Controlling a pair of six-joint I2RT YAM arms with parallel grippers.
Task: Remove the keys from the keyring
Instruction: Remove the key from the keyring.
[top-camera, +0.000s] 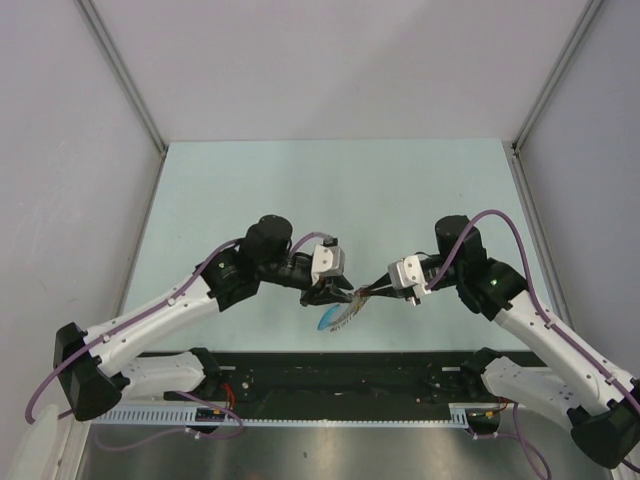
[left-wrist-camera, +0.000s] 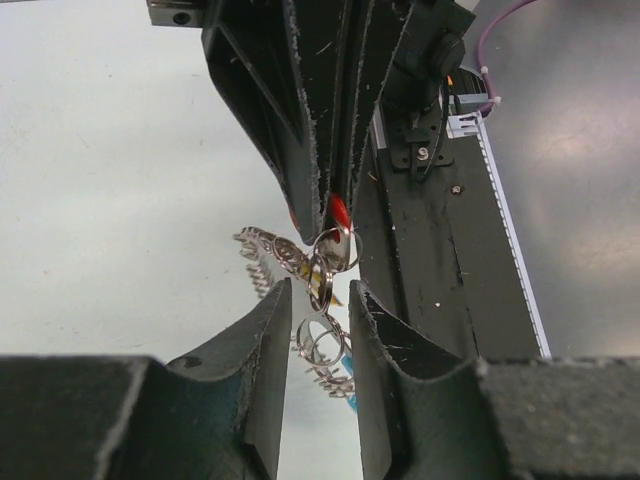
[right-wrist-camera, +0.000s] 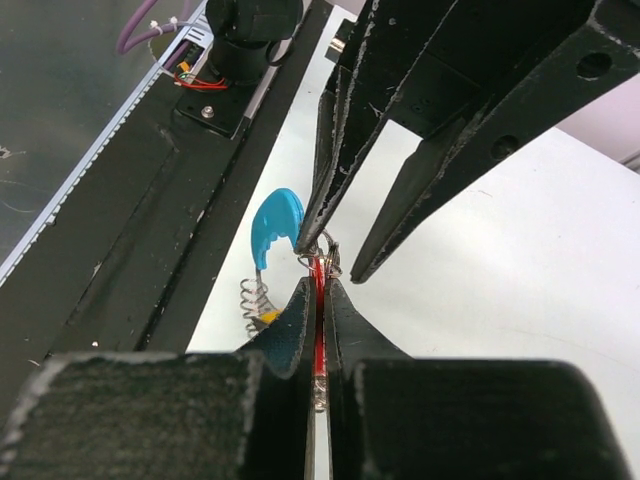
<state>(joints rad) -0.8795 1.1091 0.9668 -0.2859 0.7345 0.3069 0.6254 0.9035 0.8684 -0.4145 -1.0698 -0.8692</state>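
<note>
Right gripper (right-wrist-camera: 320, 287) is clamped shut on the red-headed key (right-wrist-camera: 319, 335); left gripper (left-wrist-camera: 319, 290) is held apart around the keyring (left-wrist-camera: 322, 345), whose blue arc (right-wrist-camera: 275, 225) is seen alongside.

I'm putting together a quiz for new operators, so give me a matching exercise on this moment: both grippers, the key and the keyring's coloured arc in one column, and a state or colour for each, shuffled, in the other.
Column one:
1. left gripper
2. right gripper
3. key
4. keyring arc

Column two:
A. red
B. jaws apart
C. bright blue
D. jaws shut on the key

Pairs: 1-B, 2-D, 3-A, 4-C
</note>
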